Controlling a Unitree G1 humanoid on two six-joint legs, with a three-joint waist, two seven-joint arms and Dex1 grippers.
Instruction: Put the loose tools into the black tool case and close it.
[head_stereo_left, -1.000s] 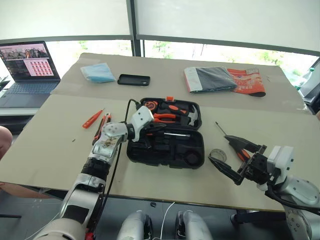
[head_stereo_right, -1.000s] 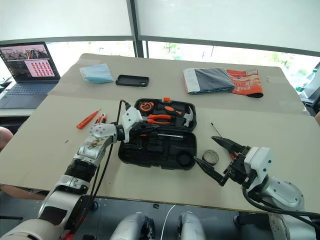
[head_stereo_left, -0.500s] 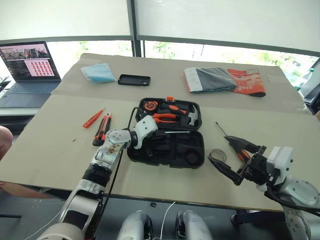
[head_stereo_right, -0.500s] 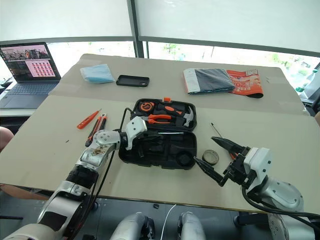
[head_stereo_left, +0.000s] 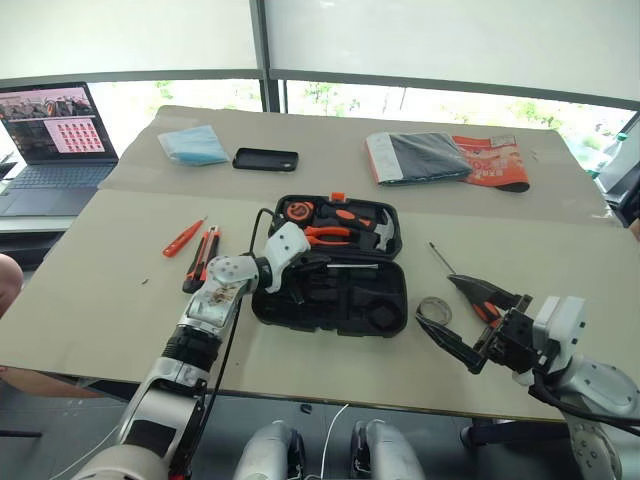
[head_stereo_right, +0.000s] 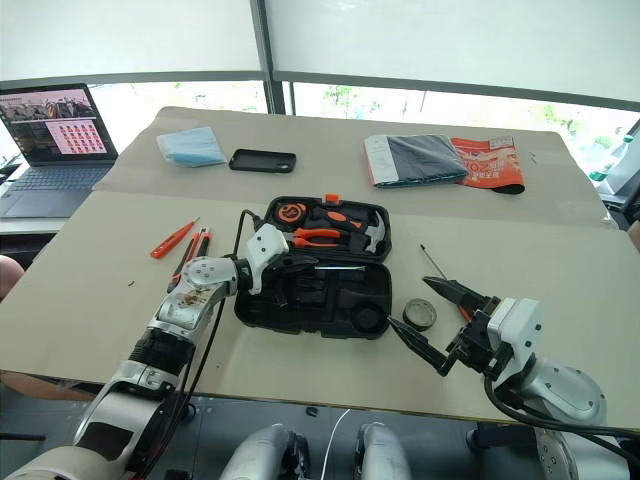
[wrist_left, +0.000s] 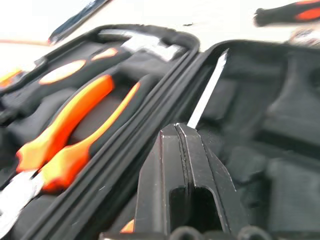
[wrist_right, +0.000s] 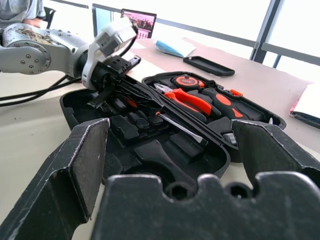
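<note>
Our left gripper (wrist_left: 182, 131) is shut, holding nothing, over a screwdriver (wrist_left: 207, 92) in the open black tool case (head_stereo_left: 330, 300), mid-table. Our right gripper (head_stereo_right: 428, 318) gapes wide, holding nothing, near the table's front edge beside the tape roll (head_stereo_right: 420, 314).

left gripper (wrist_left: 181, 131) fingers pressed together, right gripper (head_stereo_left: 468, 327) fingers spread wide

Left hand (head_stereo_left: 300, 272) over open black tool case (head_stereo_left: 340, 300); right hand (head_stereo_left: 462, 322) spread beside tape roll (head_stereo_left: 434, 310)
</note>
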